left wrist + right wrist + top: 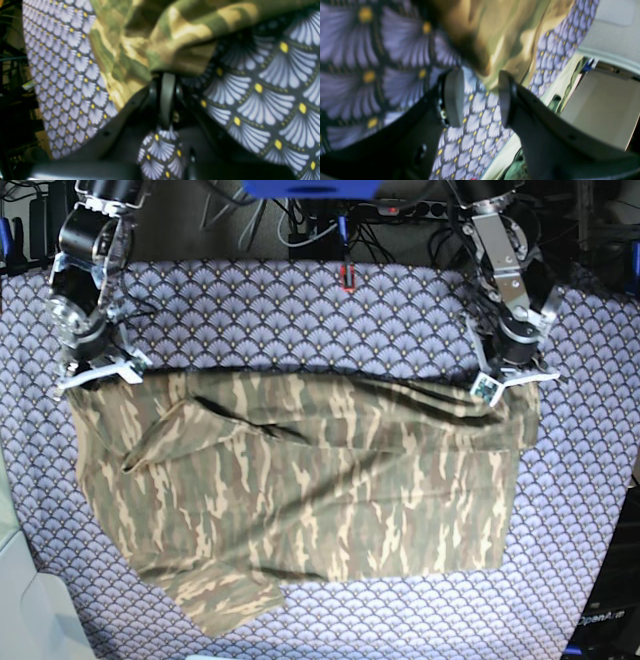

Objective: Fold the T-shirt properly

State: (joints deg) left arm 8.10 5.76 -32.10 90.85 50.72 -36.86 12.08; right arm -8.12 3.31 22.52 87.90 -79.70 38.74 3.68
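The camouflage T-shirt (320, 480) lies spread across the patterned tablecloth (300, 310), with one sleeve sticking out at the front left. My left gripper (505, 385) is at the shirt's far right corner. In the left wrist view this left gripper (166, 75) is shut on the T-shirt (160, 32), whose cloth rises in a fold from the fingertips. My right gripper (97, 370) stands at the far left corner. In the right wrist view the right gripper (478, 75) is open, and the edge of the T-shirt (500, 32) lies just at its fingertips (453, 82).
A small red object (347, 277) lies at the back edge of the table, with cables behind it. A pale surface (25, 600) borders the table at the front left. The tablecloth hangs over the table's edge (560, 45) beside the right gripper.
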